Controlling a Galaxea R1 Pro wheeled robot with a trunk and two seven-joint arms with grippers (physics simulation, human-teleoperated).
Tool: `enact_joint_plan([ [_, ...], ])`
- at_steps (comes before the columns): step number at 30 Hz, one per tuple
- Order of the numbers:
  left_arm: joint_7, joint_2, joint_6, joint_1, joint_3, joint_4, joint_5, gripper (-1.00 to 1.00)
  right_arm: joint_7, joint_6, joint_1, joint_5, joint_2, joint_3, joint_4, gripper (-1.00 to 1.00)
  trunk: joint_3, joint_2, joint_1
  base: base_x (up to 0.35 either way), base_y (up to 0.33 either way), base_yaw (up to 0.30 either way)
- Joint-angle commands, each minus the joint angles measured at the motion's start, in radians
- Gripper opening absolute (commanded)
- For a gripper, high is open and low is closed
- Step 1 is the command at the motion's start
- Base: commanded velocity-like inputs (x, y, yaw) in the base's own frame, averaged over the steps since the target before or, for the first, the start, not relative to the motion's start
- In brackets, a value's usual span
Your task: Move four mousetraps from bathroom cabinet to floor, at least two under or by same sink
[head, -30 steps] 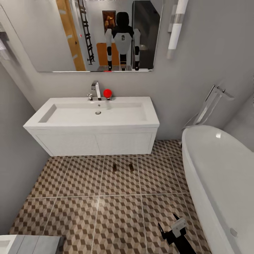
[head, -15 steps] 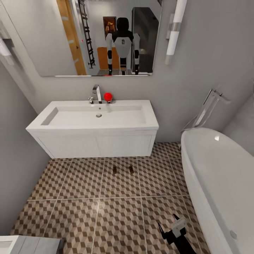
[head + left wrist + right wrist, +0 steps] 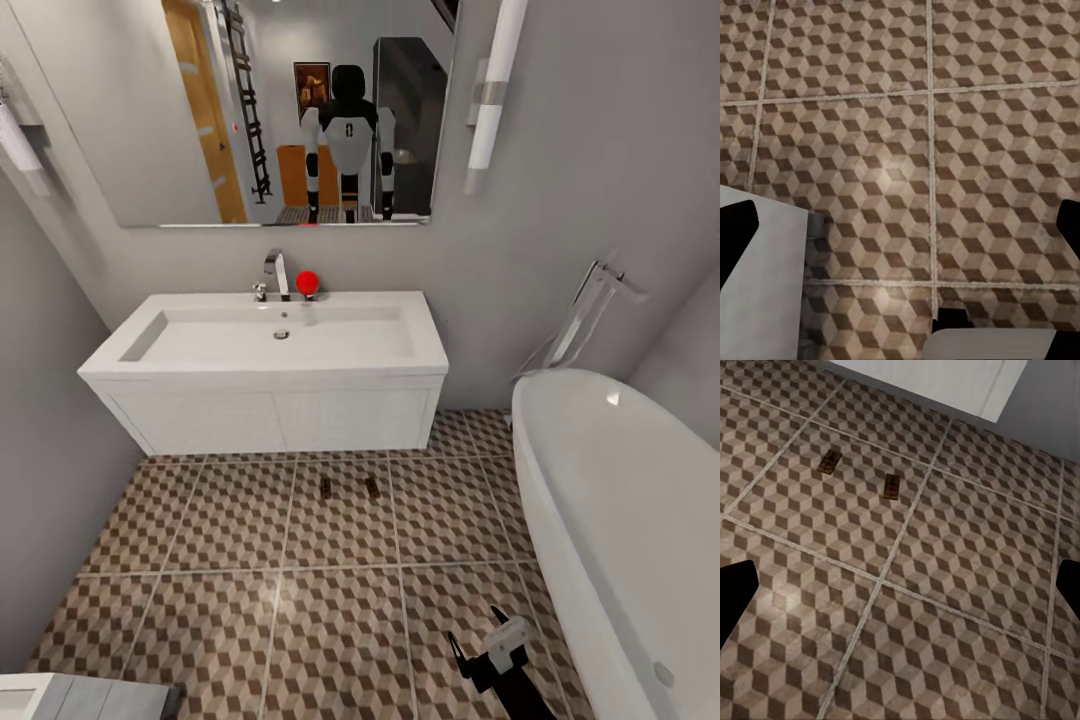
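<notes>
Now | view shifted; two mousetraps (image 3: 348, 488) unmoved | right gripper (image 3: 484, 640) fingers wide, empty

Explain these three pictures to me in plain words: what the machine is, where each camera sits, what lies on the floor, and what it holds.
This is a simulated wheeled robot with two arms; you can see it reflected in the mirror. The big picture comes from a camera on its head, looking down at a white sink, a bathtub and the patterned bathroom floor. The other two come from cameras on its wrists, aimed at that floor. Two mousetraps lie apart on one tile just in front of the sink; the right wrist view shows them too. The right pincer, low in the head view, is open and holds nothing. The left pincer's dark fingertips stand wide apart, also holding nothing.
</notes>
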Motion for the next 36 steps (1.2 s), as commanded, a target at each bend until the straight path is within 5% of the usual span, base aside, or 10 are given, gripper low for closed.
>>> enact_joint_plan([
  [1,0.005,-0.001,-0.005,-0.001,-0.009,0.003,0.003,1.0,-0.008,-0.002,-0.001,0.01,0.0,0.0,0.0,1.0,0.0,-0.002,0.001,0.0,0.0,0.0],
  [36,0.004,-0.001,0.007,-0.001,-0.009,0.003,0.003,1.0,-0.009,-0.002,-0.001,0.01,0.0,0.0,0.0,1.0,0.055,-0.002,0.001,0.0,0.0,0.0],
])
